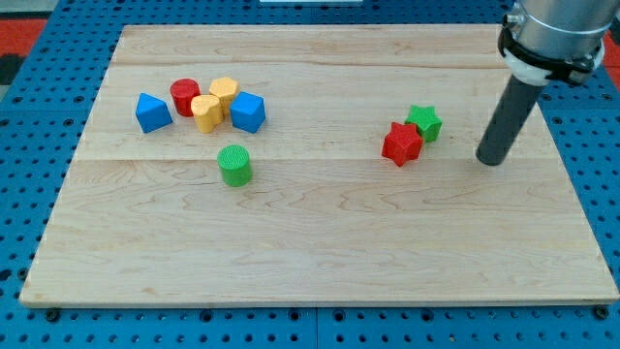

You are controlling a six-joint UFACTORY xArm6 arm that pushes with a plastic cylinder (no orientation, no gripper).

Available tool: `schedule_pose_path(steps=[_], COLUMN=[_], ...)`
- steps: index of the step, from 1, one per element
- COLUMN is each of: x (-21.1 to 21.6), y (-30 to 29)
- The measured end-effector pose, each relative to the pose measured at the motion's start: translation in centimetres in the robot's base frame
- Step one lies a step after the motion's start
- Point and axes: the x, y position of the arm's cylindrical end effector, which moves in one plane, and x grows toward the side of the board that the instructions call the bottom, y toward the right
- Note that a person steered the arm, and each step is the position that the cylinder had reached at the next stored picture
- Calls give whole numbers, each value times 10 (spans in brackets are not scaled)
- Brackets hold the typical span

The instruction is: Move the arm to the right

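My tip (491,160) rests on the wooden board at the view's right, a short way right of the green star block (424,122) and the red star block (401,144), which touch each other. It touches neither. At the view's upper left lies a cluster: a blue block (152,112), a red cylinder (185,96), two yellow blocks (205,111) (224,94) and a blue cube (248,111). A green cylinder (234,165) stands alone below the cluster.
The wooden board (320,252) lies on a blue perforated table (29,194). The board's right edge (572,184) is close to my tip. The arm's grey body (552,34) rises at the view's top right.
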Motion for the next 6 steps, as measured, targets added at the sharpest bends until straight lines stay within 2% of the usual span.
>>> schedule_pose_path(steps=[1,2,3,4,5,6], x=[-23,-40,-45,-75,-112,-126], y=[-77,-92,-36,-6,-66,-55])
